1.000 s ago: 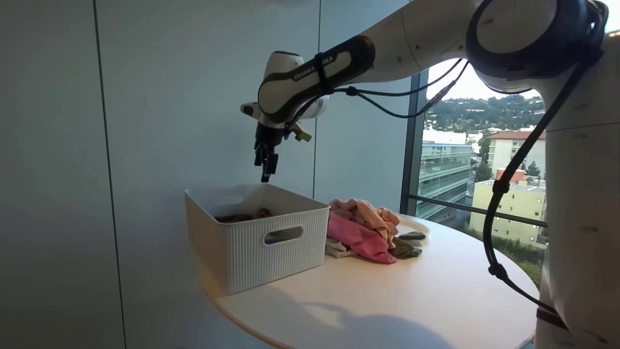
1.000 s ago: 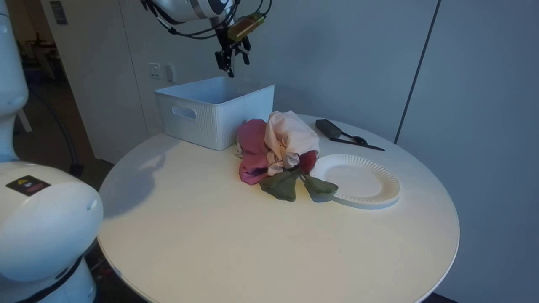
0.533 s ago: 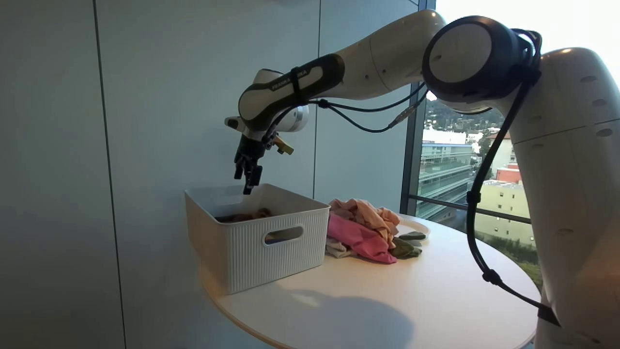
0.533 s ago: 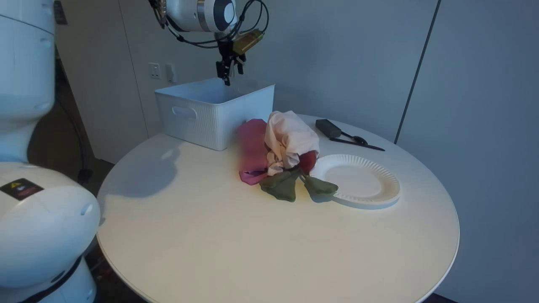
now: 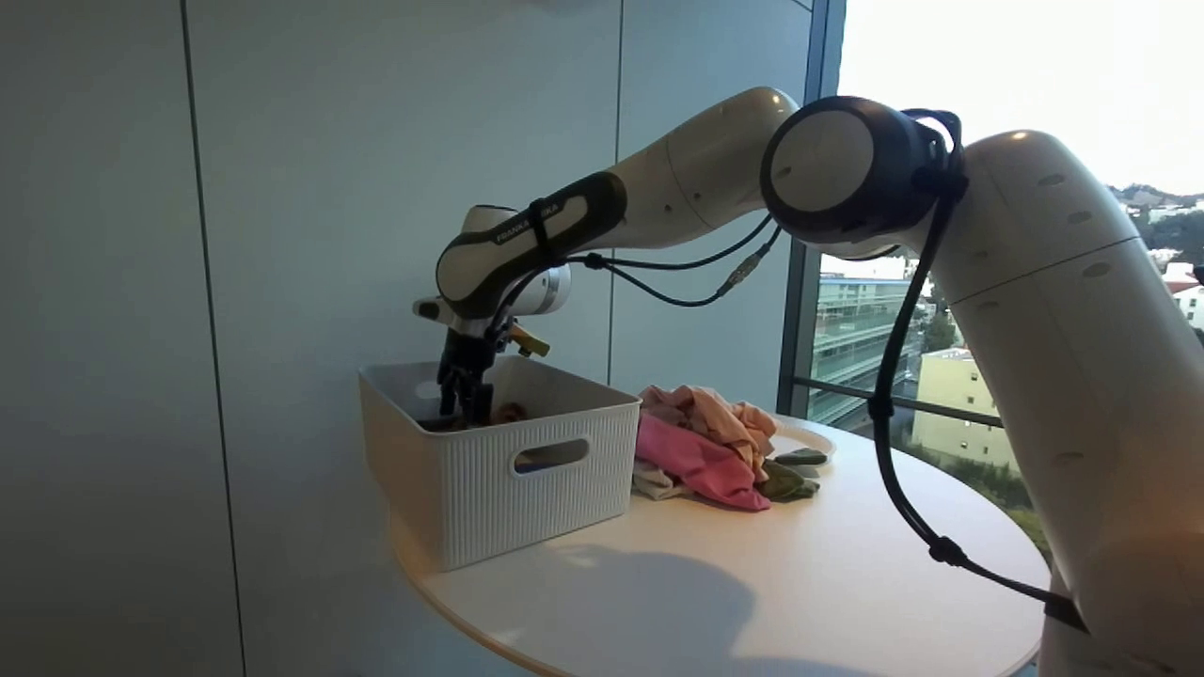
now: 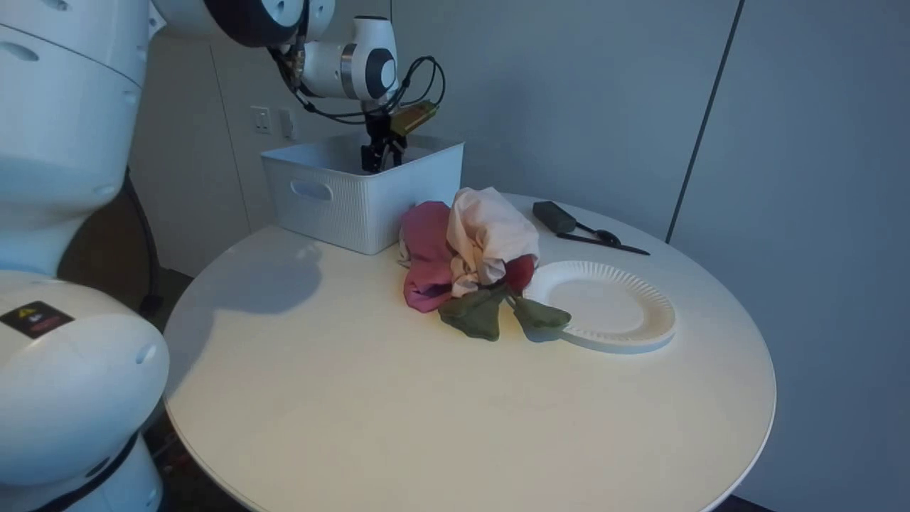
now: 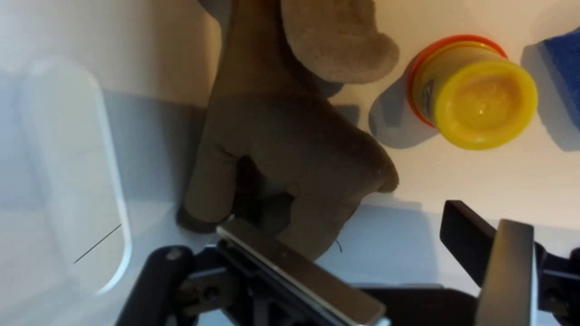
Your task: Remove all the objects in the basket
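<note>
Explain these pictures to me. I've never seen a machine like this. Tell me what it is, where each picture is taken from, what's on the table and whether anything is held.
The machine is a robot arm. The claw at its end hangs inside a white basket.

Two viewpoints come from cameras standing outside the robot; the close-up comes from a camera on its wrist, looking down into the basket.

On the round table stands the basket, with a heap of pink and peach cloth beside it, then green leaf-shaped pieces, a white plate and dark utensils.

Inside the basket, the wrist view shows a brown soft toy, a yellow tub with a red rim and a blue thing cut off by the picture's edge.

Nothing is held: the claw's fingers stand wide apart.
</note>
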